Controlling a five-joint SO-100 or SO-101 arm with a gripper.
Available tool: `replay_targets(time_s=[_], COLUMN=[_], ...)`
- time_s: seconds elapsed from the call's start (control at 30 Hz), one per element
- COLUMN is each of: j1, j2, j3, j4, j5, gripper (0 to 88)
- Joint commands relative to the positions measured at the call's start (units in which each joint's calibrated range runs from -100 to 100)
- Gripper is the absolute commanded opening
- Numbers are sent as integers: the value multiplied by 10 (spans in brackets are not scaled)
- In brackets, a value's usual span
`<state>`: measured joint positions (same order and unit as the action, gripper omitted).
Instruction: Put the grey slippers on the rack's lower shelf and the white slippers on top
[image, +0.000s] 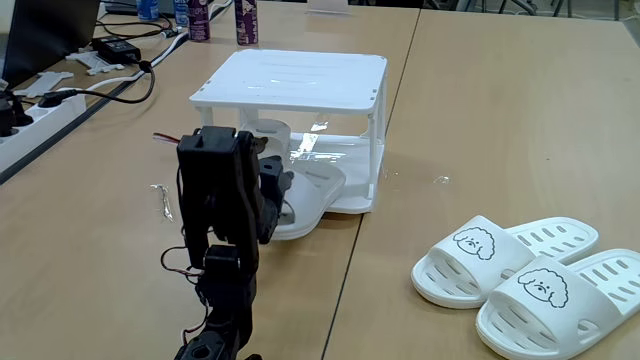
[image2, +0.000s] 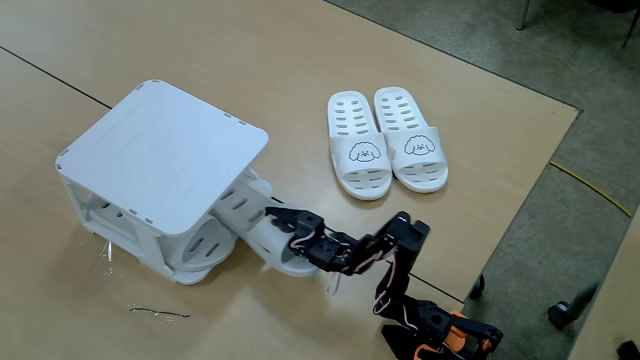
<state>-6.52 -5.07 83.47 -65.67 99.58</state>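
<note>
The black arm (image: 222, 230) rises closest to the lens in a fixed view, folded at the elbow with its wrist bent toward the rack (image: 300, 85). Its gripper (image2: 283, 228) reaches low across the wooden table (image2: 480, 110) to a grey slipper (image2: 270, 243) that pokes out of the lower shelf (image: 345, 165). The fingers are by the slipper, though the arm's own body hides the tips, so whether they are closed or grip it cannot be told for sure.

Two grey slippers show: the one at the gripper, half out of the rack, and a second (image2: 205, 245) lying further in beside it. The rack's slotted top is bare. Two white slippers (image2: 388, 140) lie side by side on the table, touching, well apart from the rack, their dog faces up.
</note>
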Motion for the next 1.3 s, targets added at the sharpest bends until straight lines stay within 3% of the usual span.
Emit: replay_targets(time_s=[0.0, 0.17, 0.47, 0.77, 1.27], j1=[2, 2, 3, 13, 29], j2=[64, 188, 361, 506, 560], j3=[-129, -272, -659, -910, -974], j4=[-9, -5, 209, 322, 331], j5=[4, 4, 4, 4, 4], gripper=[6, 6, 7, 7, 35])
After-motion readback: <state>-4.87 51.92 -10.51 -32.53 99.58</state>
